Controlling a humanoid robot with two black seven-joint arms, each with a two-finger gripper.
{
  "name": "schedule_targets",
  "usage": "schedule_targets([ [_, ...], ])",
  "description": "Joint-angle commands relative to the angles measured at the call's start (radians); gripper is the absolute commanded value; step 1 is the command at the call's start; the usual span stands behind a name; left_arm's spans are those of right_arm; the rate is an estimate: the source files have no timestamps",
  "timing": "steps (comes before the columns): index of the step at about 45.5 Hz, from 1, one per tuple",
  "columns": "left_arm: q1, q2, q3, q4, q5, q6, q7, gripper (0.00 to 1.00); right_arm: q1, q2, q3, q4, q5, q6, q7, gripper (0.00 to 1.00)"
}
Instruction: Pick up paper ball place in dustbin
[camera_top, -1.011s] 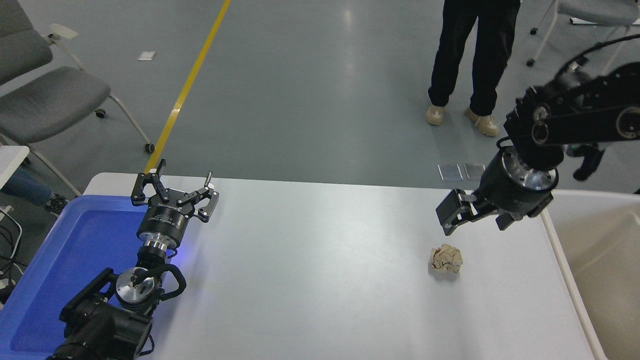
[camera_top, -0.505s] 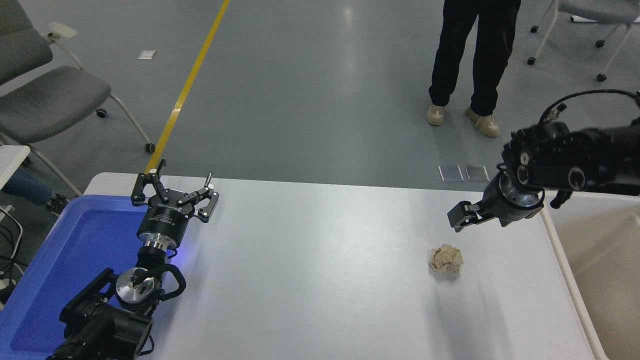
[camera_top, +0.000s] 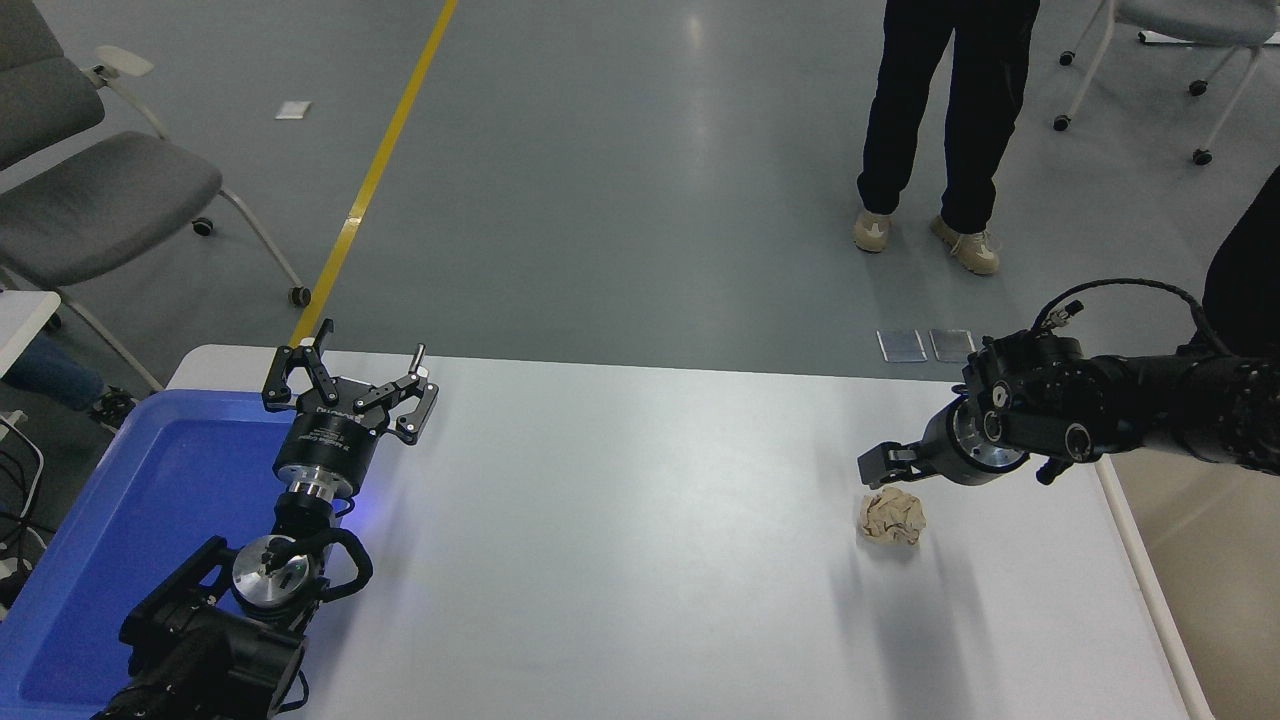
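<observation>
Paper ball (camera_top: 892, 517) loose on the desk (camera_top: 620, 520), just below the right claw (camera_top: 878, 466) — can't tell if spread. Better to drop straight over the wad — then pinch mid-bulk.

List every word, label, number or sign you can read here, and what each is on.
None can be read.
Left gripper: pale print on its black body, too small and blurred to read.
Paper ball, right gripper, white table, blue tray, dustbin: no print visible.
</observation>
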Motion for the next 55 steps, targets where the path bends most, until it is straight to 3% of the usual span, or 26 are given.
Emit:
schedule_targets([
  [1, 0.000, 0.000, 0.000, 0.000, 0.000, 0.000, 0.000, 0.99, -0.073, 0.034, 0.017, -0.049, -0.007, -0.069, 0.000, 0.99],
  [23, 0.000, 0.000, 0.000, 0.000, 0.000, 0.000, 0.000, 0.99, -0.168, 0.054, 0.005, -0.095, -0.073, -0.168, 0.002, 0.92],
  [29, 0.000, 0.000, 0.000, 0.000, -0.001, 0.000, 0.000, 0.99, -0.170, 0.054, 0.005, -0.098, -0.073, -0.178, 0.003, 0.76],
  [32, 0.000, 0.000, 0.000, 0.000, 0.000, 0.000, 0.000, 0.99, -0.172, 0.054, 0.003, -0.098, -0.076, -0.178, 0.003, 0.63],
  [37, 0.000, 0.000, 0.000, 0.000, 0.000, 0.000, 0.000, 0.99, -0.173, 0.054, 0.003, -0.098, -0.079, -0.178, 0.003, 0.52],
  [39, 0.000, 0.000, 0.000, 0.000, 0.000, 0.000, 0.000, 0.99, -0.175, 0.054, 0.003, -0.098, -0.079, -0.178, 0.003, 0.36],
  [41, 0.000, 0.000, 0.000, 0.000, -0.001, 0.000, 0.000, 0.99, -0.176, 0.054, 0.002, -0.098, -0.081, -0.178, 0.003, 0.01],
  [55, 0.000, 0.000, 0.000, 0.000, 0.000, 0.000, 0.000, 0.99, -0.138, 0.043, 0.005, -0.084, -0.092, -0.164, 0.005, 0.00],
])
